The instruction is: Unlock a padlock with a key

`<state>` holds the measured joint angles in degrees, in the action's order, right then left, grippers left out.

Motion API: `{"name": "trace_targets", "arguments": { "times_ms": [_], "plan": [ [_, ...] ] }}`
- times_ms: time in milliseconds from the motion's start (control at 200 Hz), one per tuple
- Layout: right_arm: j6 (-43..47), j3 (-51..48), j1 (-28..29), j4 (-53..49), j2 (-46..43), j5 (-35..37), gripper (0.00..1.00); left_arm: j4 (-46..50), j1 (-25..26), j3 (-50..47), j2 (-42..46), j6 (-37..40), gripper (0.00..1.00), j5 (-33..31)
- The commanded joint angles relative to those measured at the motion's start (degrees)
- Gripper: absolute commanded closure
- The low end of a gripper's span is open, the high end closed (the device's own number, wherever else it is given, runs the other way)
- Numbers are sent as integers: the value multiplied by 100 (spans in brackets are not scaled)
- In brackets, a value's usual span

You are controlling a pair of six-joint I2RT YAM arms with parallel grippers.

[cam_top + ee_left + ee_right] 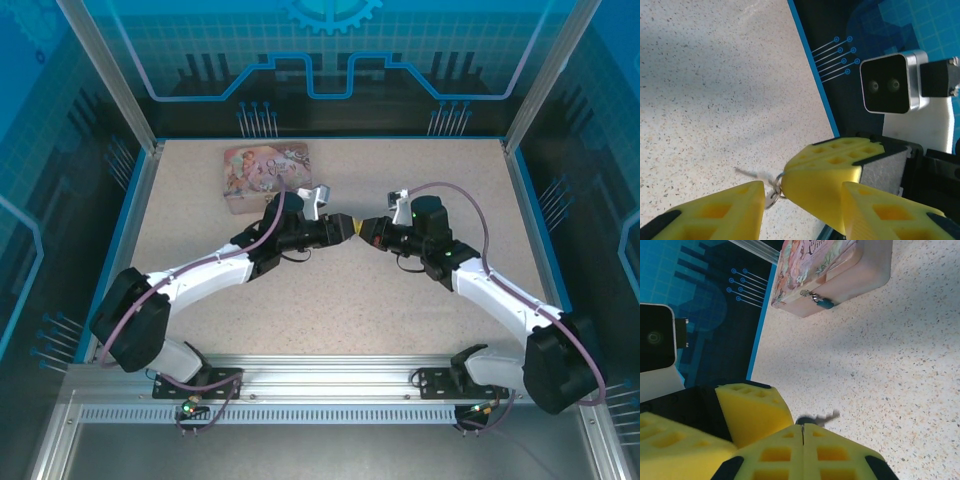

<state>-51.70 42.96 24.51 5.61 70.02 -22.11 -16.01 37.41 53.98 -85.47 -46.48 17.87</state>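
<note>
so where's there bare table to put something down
Widest bare patch of table: between left arm, right arm and near rail. Also the far right corner behind the right arm. Crowded: the centre, where left fingers meet right fingers, and far left by the pink tin.

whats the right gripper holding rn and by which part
The key, pinched by its head end in the shut right gripper; its blade sticks out free.
</note>
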Motion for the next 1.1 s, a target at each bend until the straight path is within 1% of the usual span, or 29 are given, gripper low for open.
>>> {"name": "trace_targets", "arguments": {
  "times_ms": [0, 95, 225, 395, 450, 570, 725, 840, 970, 1005, 1096],
  "plan": [
    [-85, -69, 97, 44, -144, 60, 100, -181, 35, 203, -70, 2, 60, 35],
    [-35, -40, 124, -20, -155, 83, 100, -124, 37, 180, -61, 31, 61, -41],
    [97, 15, 132, -217, -189, 163, 100, 5, 38, 120, 29, 82, 61, -220],
    [463, 114, 116, -548, -271, 191, 100, 280, 14, 8, 276, 91, 52, -580],
    [624, 94, 102, -548, -341, 179, 100, 407, -19, 10, 326, 14, 50, -585],
    [1024, -53, 39, -186, -483, -96, 100, 513, -123, -27, 417, -326, 47, -422],
    [2170, -279, 27, 322, -672, -583, 100, 877, -223, 77, 518, -736, 44, -131],
    [2722, -534, 18, 648, -891, -587, 100, 893, -245, 74, 558, -1164, 42, 104],
    [2977, -761, 18, 952, -1020, -586, 100, 562, -247, -50, 523, -1817, 41, 294],
    [2990, -803, 17, 1161, -1034, -566, 100, 361, -250, -106, 486, -1999, 41, 358],
    [3000, -865, 40, 1304, -1035, -518, 100, -164, -235, -215, 354, -2534, 41, 541]
  ]
}}
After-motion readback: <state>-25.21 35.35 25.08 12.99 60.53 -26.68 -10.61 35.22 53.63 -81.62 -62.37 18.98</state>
